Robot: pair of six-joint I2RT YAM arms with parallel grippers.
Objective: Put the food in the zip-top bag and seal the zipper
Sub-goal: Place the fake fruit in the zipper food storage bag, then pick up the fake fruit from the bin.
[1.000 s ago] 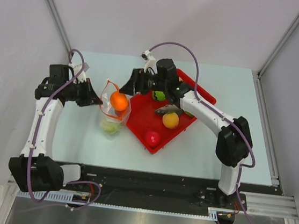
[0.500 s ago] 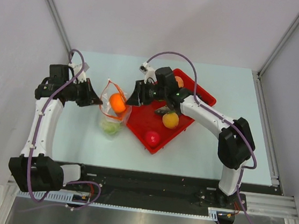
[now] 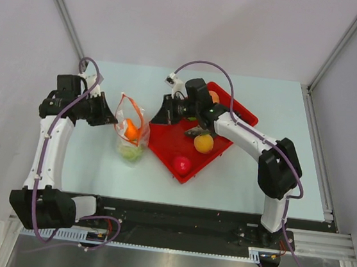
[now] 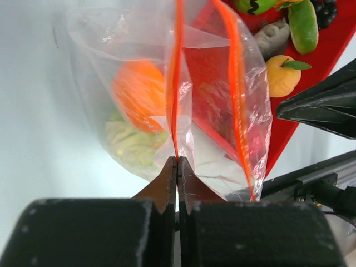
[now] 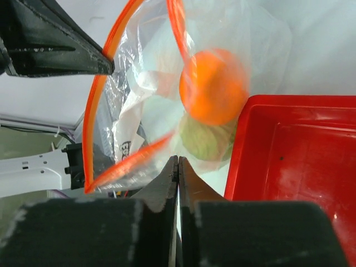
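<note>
The zip-top bag (image 3: 129, 130) hangs with its mouth held wide at the left of the red tray (image 3: 164, 143). My left gripper (image 3: 114, 121) is shut on the bag's orange-red zipper (image 4: 177, 83), its jaws pinching the strip partway along. Inside the bag an orange (image 4: 142, 94) rests on a green cabbage (image 4: 130, 142); the right wrist view shows the same orange (image 5: 214, 86) and cabbage (image 5: 208, 139). My right gripper (image 3: 156, 117) hovers shut and empty (image 5: 178, 158) beside the bag's mouth, over the tray's left edge.
More food lies in the tray: a yellow-orange fruit (image 3: 204, 143), a red tomato (image 3: 182, 165), a grey fish (image 3: 199, 131) and an orange (image 3: 215, 98). A striped green melon (image 4: 256, 5) and dark grapes (image 4: 325, 8) lie at its far end.
The orange left the right gripper and dropped into the bag. The right gripper shut and drew back a little. The left gripper pulled the bag's edge slightly left.
</note>
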